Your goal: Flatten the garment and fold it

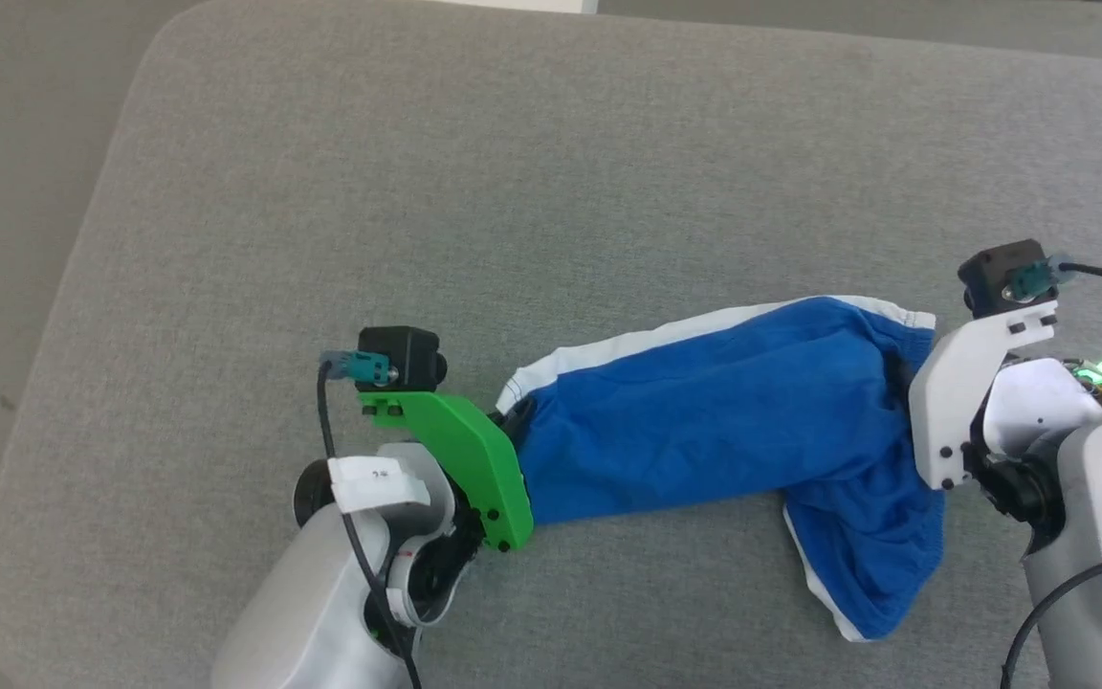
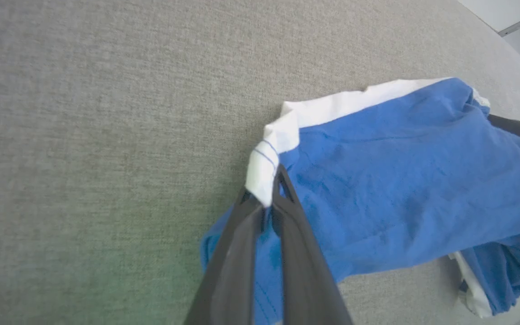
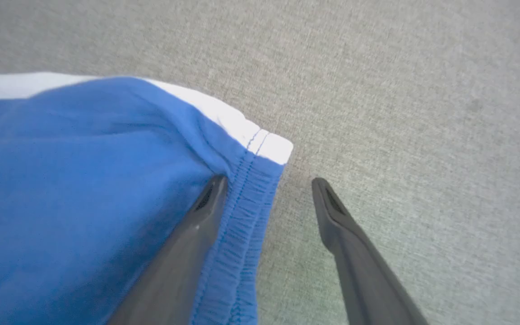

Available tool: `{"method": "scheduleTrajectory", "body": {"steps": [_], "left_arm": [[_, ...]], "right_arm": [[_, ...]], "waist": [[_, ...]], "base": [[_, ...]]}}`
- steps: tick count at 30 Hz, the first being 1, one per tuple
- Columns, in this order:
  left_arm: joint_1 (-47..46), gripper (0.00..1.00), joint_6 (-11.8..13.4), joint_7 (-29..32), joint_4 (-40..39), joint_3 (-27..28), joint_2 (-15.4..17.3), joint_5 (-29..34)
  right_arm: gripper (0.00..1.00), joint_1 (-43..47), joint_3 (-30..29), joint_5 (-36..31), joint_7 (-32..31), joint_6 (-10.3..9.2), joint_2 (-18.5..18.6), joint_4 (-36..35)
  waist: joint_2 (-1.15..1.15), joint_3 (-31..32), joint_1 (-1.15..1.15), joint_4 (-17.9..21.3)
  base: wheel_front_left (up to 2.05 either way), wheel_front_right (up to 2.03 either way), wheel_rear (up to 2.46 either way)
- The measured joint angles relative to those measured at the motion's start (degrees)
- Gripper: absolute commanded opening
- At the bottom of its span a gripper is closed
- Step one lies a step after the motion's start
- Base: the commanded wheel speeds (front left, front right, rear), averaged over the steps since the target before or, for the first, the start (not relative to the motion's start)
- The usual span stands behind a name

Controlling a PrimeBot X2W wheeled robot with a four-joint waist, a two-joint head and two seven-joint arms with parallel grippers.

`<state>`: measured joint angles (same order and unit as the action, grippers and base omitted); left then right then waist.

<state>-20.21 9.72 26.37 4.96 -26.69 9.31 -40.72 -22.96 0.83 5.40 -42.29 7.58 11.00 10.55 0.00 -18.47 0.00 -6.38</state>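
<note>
Your left pincer point(image 2: 271, 192) is clamped shut on the blue shorts point(image 1: 704, 421). Its two dark fingers meet at the tips, with the white-trimmed corner of the leg hem point(image 2: 264, 167) pinched between them. Your right pincer point(image 3: 268, 180) stands wide open. One finger point(image 3: 197, 225) lies against the blue cloth just inside the gathered waistband point(image 3: 246, 216); the other finger point(image 3: 345, 225) is apart from the cloth, over bare grey weave. The waistband edge sits between the two fingers, not gripped. You cannot tell from the wrist view whether the inner finger presses the cloth or only rests on it. The shorts lie on the grey fabric-covered worktop point(image 1: 513, 191), stretched lengthwise between your two arms. In the head view the hem end is at the green bracket point(image 1: 465, 459) on your left wrist and the waistband end is at your right wrist. A white side stripe runs along the far edge. The second leg point(image 1: 871, 565) lies crumpled nearer you, just beside your right forearm.
</note>
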Motion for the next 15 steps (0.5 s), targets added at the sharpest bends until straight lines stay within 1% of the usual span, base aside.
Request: {"method": "scheduleTrajectory", "body": {"steps": [7,8,9,15], "left_arm": [[0.21,0.00,-0.01,0.00,0.24,-0.42,-0.31,-0.01],[0.21,0.00,-0.01,-0.11,0.24,-0.42,-0.34,-0.02],[0.21,0.00,-0.01,-0.25,0.27,-0.41,-0.36,-0.02],[0.21,0.00,-0.16,-2.00,0.58,0.16,-0.49,-0.29]], "right_arm": [[1.00,-0.82,1.86,0.30,2.33,-0.01,0.81,2.35],[0.29,-0.87,2.07,0.30,2.68,-0.01,0.98,2.42],[0.00,-0.87,2.32,0.41,3.48,-0.01,1.15,2.53],[0.00,-1.10,3.31,2.34,7.38,0.00,1.46,3.66]], "waist": [[0.00,-0.67,0.00,-0.86],[0.00,-0.67,0.00,-0.85],[0.00,-0.66,0.00,-0.83],[0.00,0.15,0.00,-0.34]], "base": [[0.00,0.00,0.00],[0.00,0.00,0.00],[0.00,0.00,0.00],[0.00,0.00,0.00]]}}
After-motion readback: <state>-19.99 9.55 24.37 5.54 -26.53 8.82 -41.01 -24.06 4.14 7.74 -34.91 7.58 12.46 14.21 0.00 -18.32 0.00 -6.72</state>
